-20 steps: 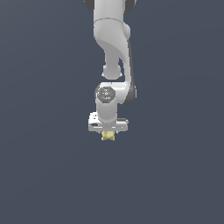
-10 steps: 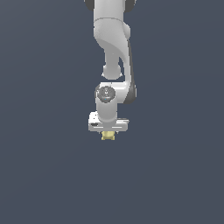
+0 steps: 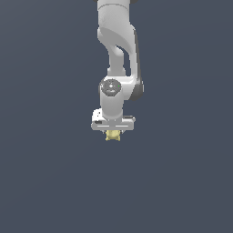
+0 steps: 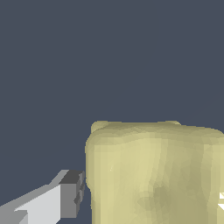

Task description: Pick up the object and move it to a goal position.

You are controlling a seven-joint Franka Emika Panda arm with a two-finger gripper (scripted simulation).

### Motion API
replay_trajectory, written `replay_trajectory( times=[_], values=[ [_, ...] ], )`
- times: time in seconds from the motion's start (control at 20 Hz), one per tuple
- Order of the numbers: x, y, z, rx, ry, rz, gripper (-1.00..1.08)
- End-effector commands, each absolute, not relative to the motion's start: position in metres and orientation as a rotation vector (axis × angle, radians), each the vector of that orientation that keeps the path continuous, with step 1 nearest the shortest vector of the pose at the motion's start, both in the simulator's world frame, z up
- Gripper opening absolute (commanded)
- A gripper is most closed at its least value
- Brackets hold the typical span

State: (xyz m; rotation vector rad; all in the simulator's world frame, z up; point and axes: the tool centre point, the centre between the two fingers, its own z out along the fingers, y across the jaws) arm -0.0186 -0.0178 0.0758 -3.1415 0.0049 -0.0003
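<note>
The object [image 3: 113, 135] is a small pale yellow lumpy block. It sits directly under the white gripper [image 3: 113, 129], between its fingers, and is much narrower than the gripper's bar. In the wrist view the object [image 4: 153, 175] fills the space between the fingers. One grey-padded finger [image 4: 70, 192] stands right at its side, and a sliver of the other finger shows at the picture's edge. The gripper is shut on the object. No goal marker shows in either view.
The white arm [image 3: 117, 41] comes down from the top of the exterior view to the wrist [image 3: 111, 87]. The plain dark grey surface [image 3: 45, 182] lies all around, with no other objects in view.
The gripper has moved a little upward in the exterior view, and the object has moved up with it, staying between the fingers.
</note>
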Motion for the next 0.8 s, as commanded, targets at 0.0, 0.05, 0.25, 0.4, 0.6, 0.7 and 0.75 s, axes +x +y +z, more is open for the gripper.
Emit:
replay_trajectory(
  times=[0.0,0.05,0.25,0.4,0.6,0.7,0.75],
  values=[
    [-0.024,-0.016,0.091,-3.142,0.005,-0.001,-1.00],
    [-0.027,-0.016,0.099,-3.142,0.005,-0.001,-1.00],
    [-0.039,-0.013,0.132,-3.142,0.005,-0.001,-1.00],
    [-0.048,-0.011,0.155,-3.142,0.005,-0.001,-1.00],
    [-0.056,-0.009,0.178,-3.142,0.005,0.000,-1.00],
    [-0.059,-0.008,0.188,-3.142,0.005,0.000,-1.00],
    [-0.060,-0.008,0.192,-3.142,0.005,0.000,-1.00]
  ],
)
